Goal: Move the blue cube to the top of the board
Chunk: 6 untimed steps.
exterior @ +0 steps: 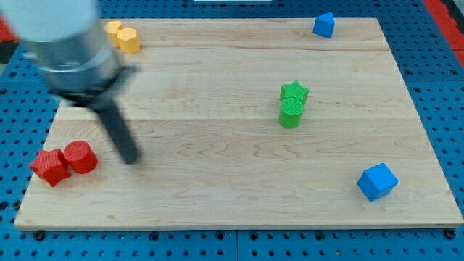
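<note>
The blue cube (377,181) lies near the board's bottom right corner. A second blue block (324,25), a wedge-like shape, sits at the top edge towards the right. My tip (130,159) rests on the board at the lower left, just right of the red cylinder (80,157) and far left of the blue cube. The arm above the rod is blurred.
A red star-like block (50,167) touches the red cylinder at the left edge. Two yellow blocks (124,36) sit at the top left. A green star (294,92) and a green cylinder (291,113) stand together right of centre. The wooden board (217,210) lies on a blue perforated table.
</note>
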Tool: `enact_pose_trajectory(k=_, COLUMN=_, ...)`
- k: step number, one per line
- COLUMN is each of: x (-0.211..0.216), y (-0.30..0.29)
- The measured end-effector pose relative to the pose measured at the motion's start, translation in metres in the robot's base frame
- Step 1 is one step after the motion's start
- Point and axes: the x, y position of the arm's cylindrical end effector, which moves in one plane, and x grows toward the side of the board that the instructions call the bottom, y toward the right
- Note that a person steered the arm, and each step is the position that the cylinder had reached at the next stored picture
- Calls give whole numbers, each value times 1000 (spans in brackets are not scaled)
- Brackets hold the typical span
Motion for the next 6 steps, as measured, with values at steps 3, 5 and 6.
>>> enact_pose_trajectory(k=3, x=51, y=343)
enact_pose_trajectory(k=5, x=81, y=388)
enact_pose_trajectory(k=6, x=52, y=398)
